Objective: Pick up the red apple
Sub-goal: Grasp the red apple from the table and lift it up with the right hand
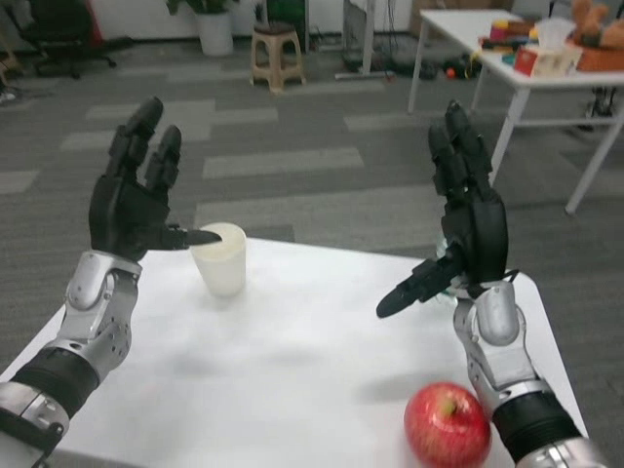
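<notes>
**Both hands raised, apple lying untouched at the near right**

The table (pixel 292 370) is filling the lower half of the head view, white and set over grey carpet. Beyond it, at the upper right, a second white table (pixel 458 29) is carrying a clutter of coloured items too small to tell apart. A beige stool (pixel 275 54) is standing at the top centre, with a white planter (pixel 214 29) to its left and a black office chair (pixel 63 34) in the top left corner.

The left hand (pixel 132 200) is hovering above the table's far left part, palm turned away, fingers (pixel 146 132) pointing up and spread, gripping nothing; its thumb is reaching sideways toward the cup. The right hand (pixel 468 219) is hanging above the table's right side, fingers likewise upright and apart, thumb jutting down and to the left, also holding nothing.

The cup (pixel 221 258), cream-white, is standing upright on the far left part of the table, just beside the left thumb tip; whether they are touching cannot be told.

The apple (pixel 447 424), red with a yellowish patch round the stem, is resting on the table near its front right edge, just beside the right forearm and below the right hand, apart from its fingers.
</notes>
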### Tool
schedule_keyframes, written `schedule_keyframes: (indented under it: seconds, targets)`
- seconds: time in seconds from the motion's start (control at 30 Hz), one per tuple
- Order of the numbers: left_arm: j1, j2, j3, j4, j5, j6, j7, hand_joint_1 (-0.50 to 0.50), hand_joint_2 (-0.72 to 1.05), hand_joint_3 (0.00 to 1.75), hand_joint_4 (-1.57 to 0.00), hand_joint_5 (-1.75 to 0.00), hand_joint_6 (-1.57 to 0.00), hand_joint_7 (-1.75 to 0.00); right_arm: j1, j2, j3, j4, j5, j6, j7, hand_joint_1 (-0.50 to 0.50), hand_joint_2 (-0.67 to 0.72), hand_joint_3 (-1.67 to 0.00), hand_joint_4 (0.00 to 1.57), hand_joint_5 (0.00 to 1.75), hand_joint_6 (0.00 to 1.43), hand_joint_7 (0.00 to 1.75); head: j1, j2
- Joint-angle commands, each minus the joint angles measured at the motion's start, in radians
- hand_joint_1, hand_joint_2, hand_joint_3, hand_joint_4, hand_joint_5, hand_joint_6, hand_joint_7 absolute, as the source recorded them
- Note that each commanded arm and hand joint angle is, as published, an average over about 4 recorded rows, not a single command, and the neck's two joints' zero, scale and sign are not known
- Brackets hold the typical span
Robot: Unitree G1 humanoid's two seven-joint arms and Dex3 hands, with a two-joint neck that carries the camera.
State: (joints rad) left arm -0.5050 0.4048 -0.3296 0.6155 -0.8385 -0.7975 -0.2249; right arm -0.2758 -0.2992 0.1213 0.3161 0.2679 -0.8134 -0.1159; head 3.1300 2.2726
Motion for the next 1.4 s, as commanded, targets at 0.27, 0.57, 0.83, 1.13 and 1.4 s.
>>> schedule_keyframes:
  seconds: [0.27, 0.57, 0.83, 1.13, 1.4]
  targets:
    - [0.017, 0.017, 0.0, 0.059, -0.024, 0.004, -0.002, -0.27, 0.25, 0.0, 0.0, 0.0, 0.0, -0.42, 0.108, -0.034, -0.048, -0.065, 0.068, 0.001, -0.009, -0.46, 0.41, 0.0, 0.0, 0.0, 0.0, 0.0, 0.003, -0.034]
    - [0.022, 0.014, 0.005, 0.093, -0.032, 0.004, -0.002, -0.27, 0.25, 0.0, 0.0, 0.0, 0.0, -0.42, 0.234, -0.075, -0.084, -0.175, 0.116, 0.017, -0.078, -0.46, 0.41, 0.0, 0.0, 0.0, 0.0, 0.0, -0.093, -0.083]
    - [0.026, 0.016, 0.004, 0.111, -0.036, 0.002, -0.002, -0.26, 0.25, 0.0, 0.0, 0.0, 0.0, -0.42, 0.38, -0.137, -0.183, -0.279, 0.157, 0.039, -0.145, -0.46, 0.41, 0.0, 0.0, 0.0, 0.0, 0.0, -0.283, -0.205]
    - [0.042, 0.027, -0.009, 0.121, -0.047, 0.003, -0.002, -0.26, 0.25, 0.0, 0.0, 0.0, 0.0, -0.42, 0.514, -0.191, -0.224, -0.369, 0.235, 0.04, -0.263, -0.46, 0.41, 0.0, 0.0, 0.0, 0.0, 0.0, -0.353, -0.298]
    - [0.034, 0.043, -0.028, 0.134, -0.059, 0.004, -0.002, -0.26, 0.16, 0.0, 0.0, 0.0, 0.0, -0.42, 0.588, -0.211, -0.218, -0.399, 0.242, 0.042, -0.301, -0.46, 0.41, 0.0, 0.0, 0.0, 0.0, 0.0, -0.367, -0.297]
